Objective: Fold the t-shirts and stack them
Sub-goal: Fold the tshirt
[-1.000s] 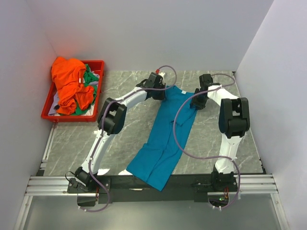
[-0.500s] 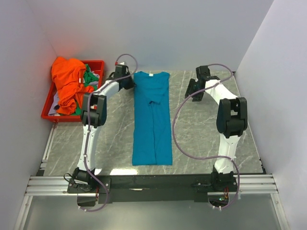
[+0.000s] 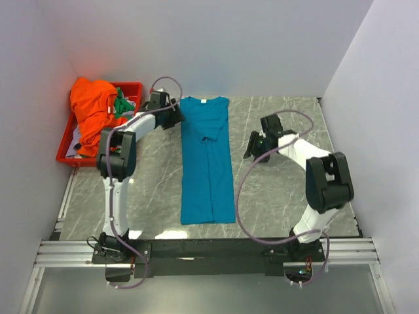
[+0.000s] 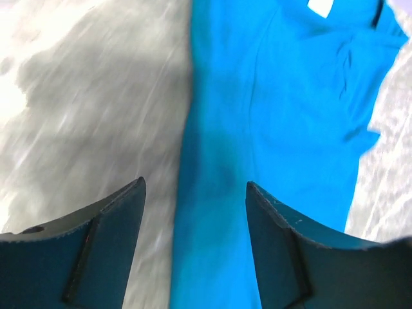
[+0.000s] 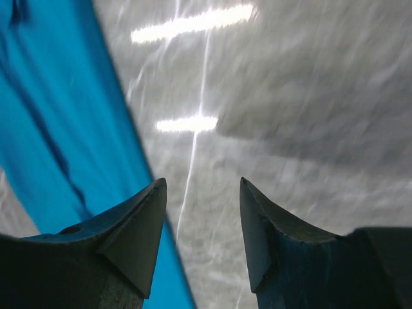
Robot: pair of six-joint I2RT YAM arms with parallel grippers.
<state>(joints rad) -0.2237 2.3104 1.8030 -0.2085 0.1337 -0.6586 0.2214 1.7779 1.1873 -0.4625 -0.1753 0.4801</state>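
Note:
A teal-blue t-shirt (image 3: 207,157) lies flat on the marble table as a long narrow strip, sleeves folded in, collar at the far end. In the left wrist view its left edge (image 4: 270,109) runs between the fingers. My left gripper (image 3: 174,116) hovers at the shirt's far left corner, open and holding nothing (image 4: 195,187). My right gripper (image 3: 252,148) is to the right of the shirt, apart from it, open over bare table (image 5: 201,183); the shirt's edge (image 5: 58,129) shows to its left. The orange t-shirt (image 3: 93,112) and the green t-shirt (image 3: 122,104) lie bunched in the tray.
The red plastic tray (image 3: 133,88) stands at the far left, against the left wall. White walls close in the table on three sides. A metal rail (image 3: 209,252) with both arm bases runs along the near edge.
The teal shirt went from lying slanted over the near edge to straight and flat. My left gripper opened and let go of its corner. My right arm drew back a little toward the near left.

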